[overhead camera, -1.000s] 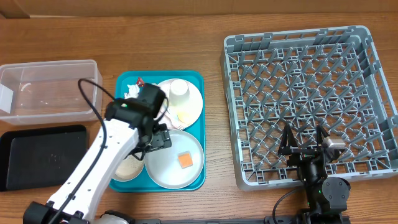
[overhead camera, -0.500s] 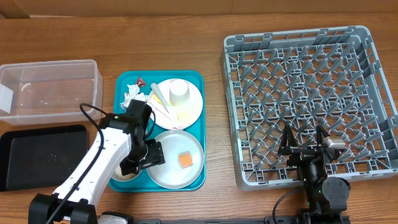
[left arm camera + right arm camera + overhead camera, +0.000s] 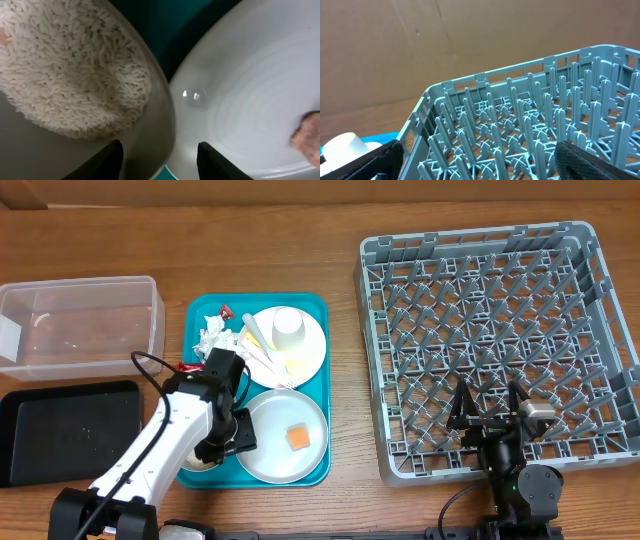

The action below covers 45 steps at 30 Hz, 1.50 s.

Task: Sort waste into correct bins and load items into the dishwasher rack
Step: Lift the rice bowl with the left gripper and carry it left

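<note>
My left gripper [image 3: 215, 448] hangs low over the front left of the teal tray [image 3: 320, 385]. Its jaws are apart and straddle the rim of a white bowl [image 3: 162, 125] that holds loose white rice [image 3: 70, 65]; one finger is inside the bowl, the other over the neighbouring white plate [image 3: 250, 100]. That plate [image 3: 285, 435] carries an orange food cube [image 3: 298, 438]. A second plate [image 3: 300, 345] behind it bears a white cup [image 3: 288, 327] and pale utensils [image 3: 258, 348]. A crumpled napkin [image 3: 212, 335] and a red wrapper [image 3: 226, 311] lie at the tray's back left. My right gripper [image 3: 487, 415] stands open over the grey dishwasher rack [image 3: 500, 330].
A clear plastic tub [image 3: 80, 325] sits at the far left with a shallow black tray [image 3: 65, 430] in front of it. Another red wrapper [image 3: 187, 366] lies at the teal tray's left edge. The rack's pegs [image 3: 520, 115] fill the lower part of the right wrist view.
My left arm has drawn back from the middle of the teal tray to the rice bowl at its front left, and its jaws have narrowed. The right arm has not moved.
</note>
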Available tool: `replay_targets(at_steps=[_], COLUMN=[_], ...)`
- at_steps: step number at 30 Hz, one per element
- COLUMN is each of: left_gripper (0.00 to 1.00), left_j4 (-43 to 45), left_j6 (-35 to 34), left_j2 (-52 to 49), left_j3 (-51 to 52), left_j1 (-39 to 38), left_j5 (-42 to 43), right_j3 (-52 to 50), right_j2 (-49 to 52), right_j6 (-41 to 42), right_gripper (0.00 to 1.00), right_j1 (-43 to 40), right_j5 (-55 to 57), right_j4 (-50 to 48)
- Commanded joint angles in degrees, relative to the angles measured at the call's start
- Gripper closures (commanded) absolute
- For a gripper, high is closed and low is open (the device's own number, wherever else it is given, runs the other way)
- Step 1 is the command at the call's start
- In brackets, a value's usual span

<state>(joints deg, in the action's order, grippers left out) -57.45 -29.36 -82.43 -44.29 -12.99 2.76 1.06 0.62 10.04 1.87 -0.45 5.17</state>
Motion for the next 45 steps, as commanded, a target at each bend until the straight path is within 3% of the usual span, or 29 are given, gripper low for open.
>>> replay_targets(at_steps=[1,18,32,36,45], left_gripper=[0.50,0.73,0.82,0.96,0.96], left_j4=[0.63,1.95,1.77,1.55,-0.13], left_j6=[0.87,0.85,1.09,1.09,1.86], left_j2=[-0.02,-0.02,0.00,0.00,0.00], left_j3=[1.86,2.01,0.55,0.24,-2.08], left_j1=[0.24,0.24,0.24,0.24,0.24], left_j5=[-2.80,-4.22,-4.66,-4.68,-5.14], right_j3=[-0.59,-0.59,-0.59,-0.59,-0.59], right_j2=[-0.46,-0.46,-0.46,-0.46,-0.46], right_j6=[-0.46,-0.46,-0.46,-0.46,-0.46], right_gripper=[0.00,0.00,0.00,0.00,0.00], right_j1=[-0.33,-0.33,-0.33,-0.33,-0.33], right_j5=[0.37,0.37,0.37,0.37,0.37], right_j4=[-0.35,-0.35,-0.35,-0.35,-0.35])
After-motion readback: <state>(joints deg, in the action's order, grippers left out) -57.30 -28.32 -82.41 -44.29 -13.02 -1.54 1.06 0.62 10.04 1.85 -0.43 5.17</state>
